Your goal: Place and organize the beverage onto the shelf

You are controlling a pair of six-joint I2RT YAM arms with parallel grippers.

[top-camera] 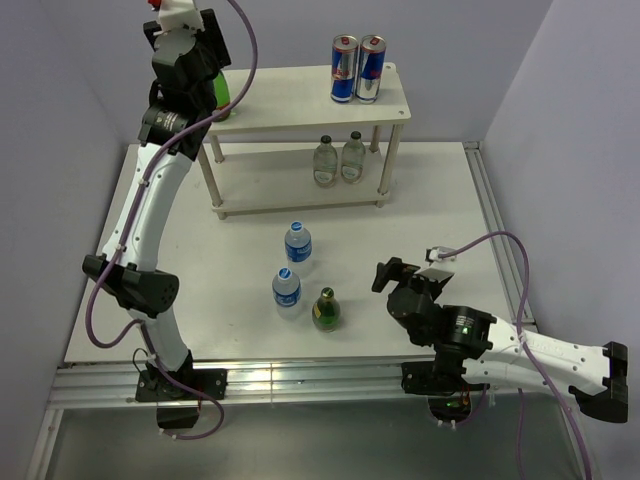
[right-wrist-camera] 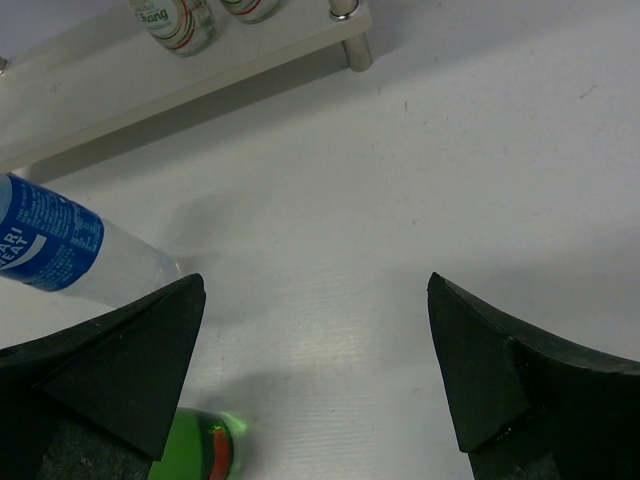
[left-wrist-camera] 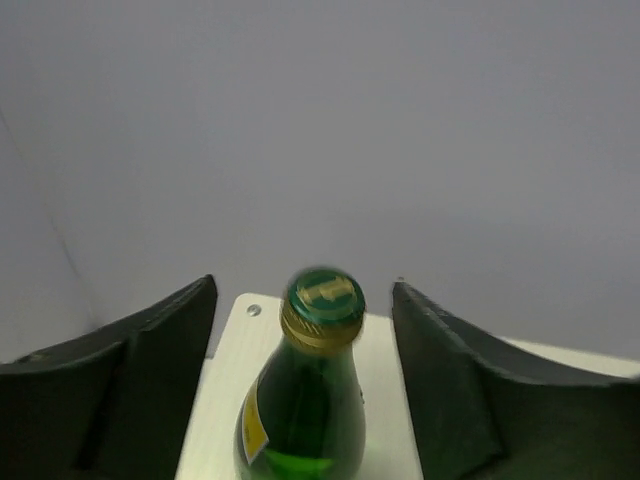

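Note:
The cream-white shelf [top-camera: 290, 105] stands at the back. A green bottle [top-camera: 221, 96] stands upright at the left end of its top board. My left gripper [top-camera: 205, 85] is open around it; in the left wrist view the green bottle [left-wrist-camera: 305, 400] stands between the spread fingers [left-wrist-camera: 165, 340] with gaps on both sides. Two pale clear bottles [top-camera: 325, 160] [top-camera: 352, 156] stand on the lower tier. Two blue-label bottles [top-camera: 298, 242] [top-camera: 286, 288] and a second green bottle [top-camera: 325, 310] stand on the table. My right gripper [top-camera: 385, 275] is open and empty, right of that green bottle [right-wrist-camera: 195, 450].
Two blue-and-silver cans [top-camera: 357, 68] stand at the right of the top board. A shelf leg [right-wrist-camera: 352, 45] and a blue-label bottle [right-wrist-camera: 50, 245] show ahead of the right gripper [right-wrist-camera: 312, 285]. Walls close in at the left, back and right.

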